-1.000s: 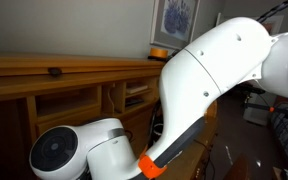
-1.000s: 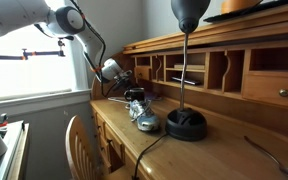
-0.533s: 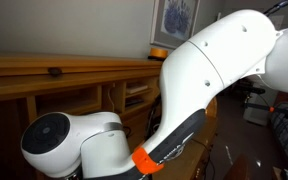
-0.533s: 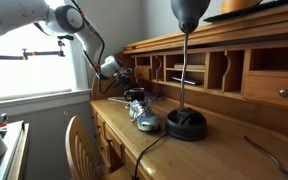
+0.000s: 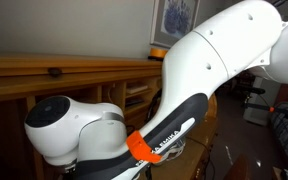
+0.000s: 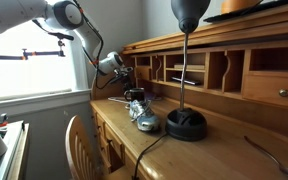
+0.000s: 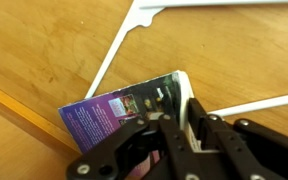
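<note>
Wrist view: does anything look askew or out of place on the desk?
The purple book lies skewed on the desk, a corner near its edge, the gripper straddling its white end. White rods lie splayed beside it.

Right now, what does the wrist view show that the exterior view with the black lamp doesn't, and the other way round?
Only the wrist view: a purple book lying with its white end between the fingers of the gripper, beside thin white rods; it is clamped. Only that exterior view: the black lamp, the cubbyholes, a shiny object, the window. Both: the wooden desktop.
</note>
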`<control>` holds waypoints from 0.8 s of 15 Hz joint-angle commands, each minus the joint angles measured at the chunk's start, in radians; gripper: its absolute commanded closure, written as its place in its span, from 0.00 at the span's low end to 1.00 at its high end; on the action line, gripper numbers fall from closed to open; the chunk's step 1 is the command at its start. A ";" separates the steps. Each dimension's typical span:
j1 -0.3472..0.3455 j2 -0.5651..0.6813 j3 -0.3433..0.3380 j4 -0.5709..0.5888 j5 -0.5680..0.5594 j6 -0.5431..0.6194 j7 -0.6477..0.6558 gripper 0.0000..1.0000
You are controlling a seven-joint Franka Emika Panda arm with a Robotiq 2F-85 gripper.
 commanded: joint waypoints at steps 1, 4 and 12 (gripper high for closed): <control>0.001 -0.080 0.000 -0.102 0.093 0.004 -0.032 0.95; 0.004 -0.168 0.000 -0.197 0.139 0.028 -0.039 0.95; -0.019 -0.395 0.018 -0.437 0.224 0.024 -0.074 0.95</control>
